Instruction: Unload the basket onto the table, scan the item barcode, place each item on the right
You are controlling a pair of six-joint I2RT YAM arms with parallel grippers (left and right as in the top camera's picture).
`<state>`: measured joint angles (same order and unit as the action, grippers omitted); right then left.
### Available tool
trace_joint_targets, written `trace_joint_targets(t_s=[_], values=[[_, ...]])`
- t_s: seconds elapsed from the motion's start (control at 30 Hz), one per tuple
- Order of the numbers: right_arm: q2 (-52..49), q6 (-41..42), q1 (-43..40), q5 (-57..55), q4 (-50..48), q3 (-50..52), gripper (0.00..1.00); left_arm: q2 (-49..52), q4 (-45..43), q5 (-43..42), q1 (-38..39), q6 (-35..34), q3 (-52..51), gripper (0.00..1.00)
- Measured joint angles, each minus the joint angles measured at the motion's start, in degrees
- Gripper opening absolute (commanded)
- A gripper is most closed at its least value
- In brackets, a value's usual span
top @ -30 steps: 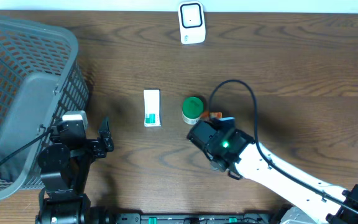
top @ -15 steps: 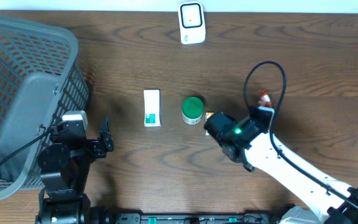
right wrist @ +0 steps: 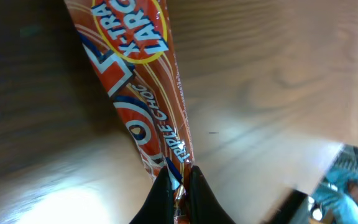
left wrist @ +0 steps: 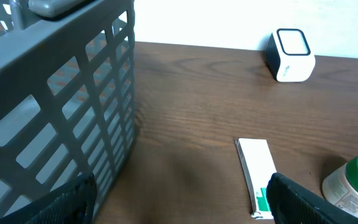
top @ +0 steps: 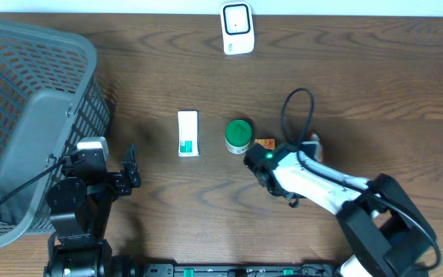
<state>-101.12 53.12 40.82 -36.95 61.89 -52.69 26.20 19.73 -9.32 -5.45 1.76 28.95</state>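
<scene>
The item is a long orange-red snack wrapper (right wrist: 135,81) with white and yellow lettering. In the right wrist view my right gripper (right wrist: 179,179) is shut on the wrapper's lower end, just above the wooden table. From overhead only a small orange bit of the wrapper (top: 265,144) shows, beside the right arm (top: 283,165). The white scanner (top: 237,29) stands at the table's far edge, well apart from the wrapper. My left gripper (left wrist: 179,208) is open near the basket, with nothing between its fingers.
A green-lidded jar (top: 238,135) stands just left of a separate small orange packet. A white box with green print (top: 188,133) lies left of the jar. A large grey basket (top: 29,115) fills the left side. The right arm's black cable (top: 298,115) loops above the arm.
The right arm has twisted and swung, right and then back toward the jar, with the wrapper still gripped. Its cable loop has shifted. The left arm has not moved.
</scene>
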Motion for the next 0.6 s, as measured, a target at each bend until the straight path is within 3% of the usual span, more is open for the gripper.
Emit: trace_joint_targets(t_s=[0.1, 0.13, 0.23, 0.27, 0.3, 0.5, 0.53, 0.57, 0.6], values=[[-0.7, -6.3, 2.0, 2.4, -3.1, 0.0, 0.03, 0.0, 0.0, 0.0, 0.0, 0.0, 0.0, 0.88], [-0.7, -9.3, 3.3, 4.0, -4.2, -0.1, 0.13, 0.0, 0.0, 0.0, 0.0, 0.0, 0.0, 0.88], [-0.7, -14.0, 5.8, 8.9, -6.6, -0.4, 0.65, 0.0, 0.0, 0.0, 0.0, 0.0, 0.0, 0.88], [-0.7, -15.2, 6.7, 10.5, -6.9, -0.6, 0.73, 0.0, 0.0, 0.0, 0.0, 0.0, 0.0, 0.88], [-0.7, -16.0, 7.4, 11.8, -7.2, -0.9, 0.74, 0.0, 0.0, 0.0, 0.0, 0.0, 0.0, 0.88], [-0.4, -19.5, 10.4, 19.2, -7.2, -3.9, 0.71, 0.0, 0.0, 0.0, 0.0, 0.0, 0.0, 0.88], [-0.4, -19.8, 10.4, 21.0, -7.1, -4.5, 0.62, 0.0, 0.0, 0.0, 0.0, 0.0, 0.0, 0.88], [-0.4, -20.0, 10.5, 22.1, -6.8, -5.1, 0.43, 0.0, 0.0, 0.0, 0.0, 0.0, 0.0, 0.88], [-0.5, -20.2, 10.5, 23.2, -6.2, -5.9, 0.14, 0.0, 0.0, 0.0, 0.0, 0.0, 0.0, 0.88]])
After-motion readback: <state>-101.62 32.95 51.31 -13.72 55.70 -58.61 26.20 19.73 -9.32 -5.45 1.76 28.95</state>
